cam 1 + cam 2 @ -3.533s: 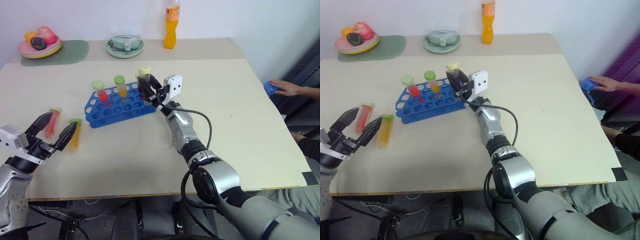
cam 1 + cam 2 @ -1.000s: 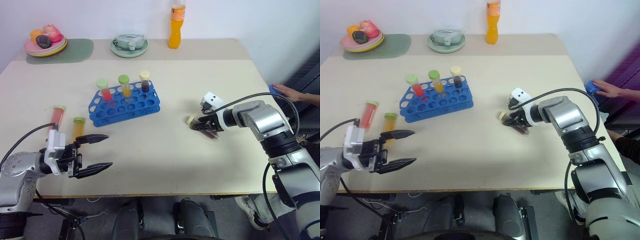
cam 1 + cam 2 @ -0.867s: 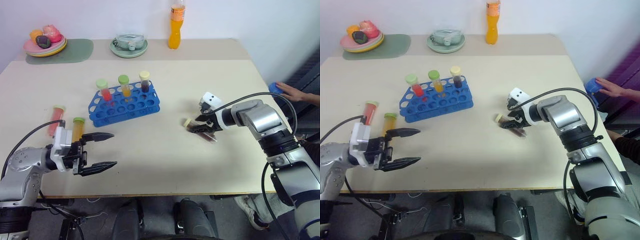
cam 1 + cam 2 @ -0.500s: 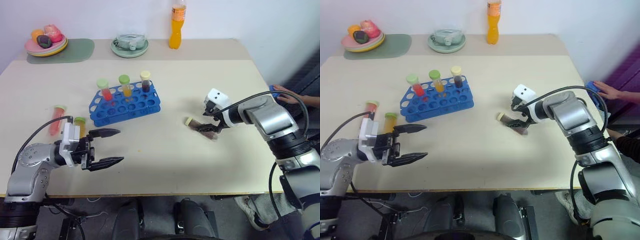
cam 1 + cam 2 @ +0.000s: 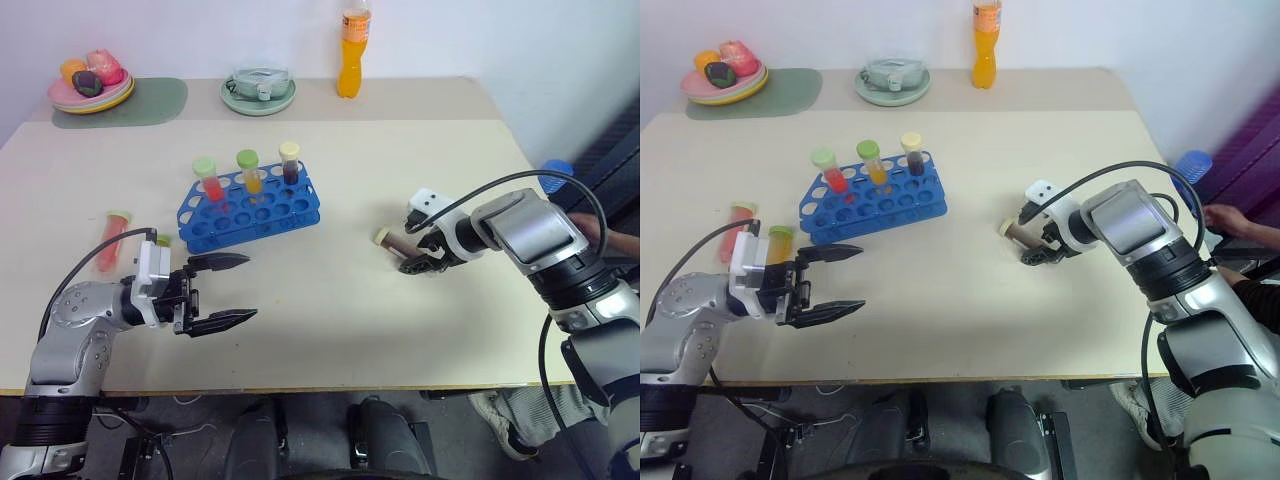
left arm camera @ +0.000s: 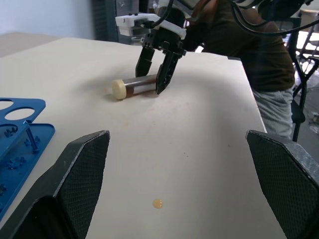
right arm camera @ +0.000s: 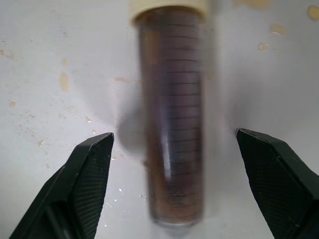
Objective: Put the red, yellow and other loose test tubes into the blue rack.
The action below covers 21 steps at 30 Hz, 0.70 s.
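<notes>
Cream bench (image 5: 330, 180) carrying lab tubes and tableware

The blue rack (image 5: 252, 210) is sitting left of centre, a brown tube (image 5: 398, 243) lying to its right, red tube (image 5: 108, 240) and yellow tube (image 5: 779, 243) lying near the left edge; two plates, a green mat (image 5: 140, 100) and an orange bottle (image 5: 350, 50) are lining the far edge.

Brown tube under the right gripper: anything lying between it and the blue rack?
Nothing visible does. The brown tube lies on its side between the open fingers of the right gripper, and the stretch of table from there to the blue rack is bare.
</notes>
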### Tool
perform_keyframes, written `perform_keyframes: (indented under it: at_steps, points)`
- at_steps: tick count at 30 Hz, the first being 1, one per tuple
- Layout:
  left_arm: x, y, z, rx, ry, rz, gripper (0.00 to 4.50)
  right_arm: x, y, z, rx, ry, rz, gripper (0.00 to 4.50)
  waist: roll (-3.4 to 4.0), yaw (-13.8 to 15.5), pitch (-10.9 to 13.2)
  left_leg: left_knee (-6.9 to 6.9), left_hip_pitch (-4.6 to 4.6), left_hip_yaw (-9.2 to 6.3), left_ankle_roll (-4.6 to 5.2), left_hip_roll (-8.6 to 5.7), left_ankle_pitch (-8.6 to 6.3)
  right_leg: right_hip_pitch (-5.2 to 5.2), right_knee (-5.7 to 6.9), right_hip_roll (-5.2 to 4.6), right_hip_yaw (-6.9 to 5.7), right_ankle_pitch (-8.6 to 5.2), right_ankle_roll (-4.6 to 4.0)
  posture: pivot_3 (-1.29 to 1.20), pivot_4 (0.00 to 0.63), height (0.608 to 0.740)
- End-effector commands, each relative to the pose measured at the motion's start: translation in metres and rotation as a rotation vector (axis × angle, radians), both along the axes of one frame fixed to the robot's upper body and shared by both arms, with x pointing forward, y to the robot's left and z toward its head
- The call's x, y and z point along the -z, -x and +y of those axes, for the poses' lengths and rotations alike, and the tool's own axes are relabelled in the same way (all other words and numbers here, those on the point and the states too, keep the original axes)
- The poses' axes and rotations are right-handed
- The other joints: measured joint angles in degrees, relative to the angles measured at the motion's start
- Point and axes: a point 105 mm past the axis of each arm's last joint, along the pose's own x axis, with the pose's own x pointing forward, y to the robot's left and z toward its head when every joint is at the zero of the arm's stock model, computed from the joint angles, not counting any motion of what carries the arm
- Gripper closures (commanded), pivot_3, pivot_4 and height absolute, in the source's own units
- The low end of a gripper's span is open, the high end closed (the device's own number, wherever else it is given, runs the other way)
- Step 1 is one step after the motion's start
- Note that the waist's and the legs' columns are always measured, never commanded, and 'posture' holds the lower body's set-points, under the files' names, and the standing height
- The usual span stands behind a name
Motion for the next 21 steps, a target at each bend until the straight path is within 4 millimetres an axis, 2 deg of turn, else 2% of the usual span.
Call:
perform_keyframes:
  at_steps: [1, 5, 19, 21]
  points:
    - [-0.002, 0.002, -0.005, 0.019, -0.002, -0.020, 0.00, -0.007, 0.000, 0.012, -0.029, -0.010, 0.006, 0.56, 0.00, 0.0, 0.0, 0.00, 0.00, 0.00, 0.00, 0.00, 0.00, 0.00, 0.00, 0.00, 0.00, 0.00, 0.00, 0.00, 0.150, 0.740]
    - [0.000, 0.002, -0.007, 0.018, 0.002, -0.016, 0.00, -0.010, 0.000, 0.021, -0.044, -0.019, 0.007, 0.56, 0.00, -0.1, 0.0, 0.00, 0.00, 0.01, 0.00, 0.00, 0.00, 0.00, 0.00, 0.00, 0.00, 0.00, 0.00, 0.00, 0.150, 0.740]
    - [0.001, 0.005, -0.006, 0.007, 0.014, -0.013, 0.00, -0.010, -0.004, 0.028, -0.066, -0.012, 0.004, 0.56, 0.00, 0.0, 0.0, 0.00, 0.00, 0.04, -0.01, 0.00, 0.00, 0.00, 0.01, 0.00, 0.00, 0.00, 0.00, 0.00, 0.150, 0.740]
    - [0.001, 0.006, -0.006, 0.006, 0.012, -0.013, 0.00, -0.009, -0.004, 0.028, -0.069, -0.012, 0.004, 1.12, 0.00, 0.0, 0.0, 0.00, 0.00, 0.03, -0.01, 0.00, 0.00, 0.00, 0.01, 0.00, 0.00, 0.00, 0.00, 0.00, 0.150, 0.740]
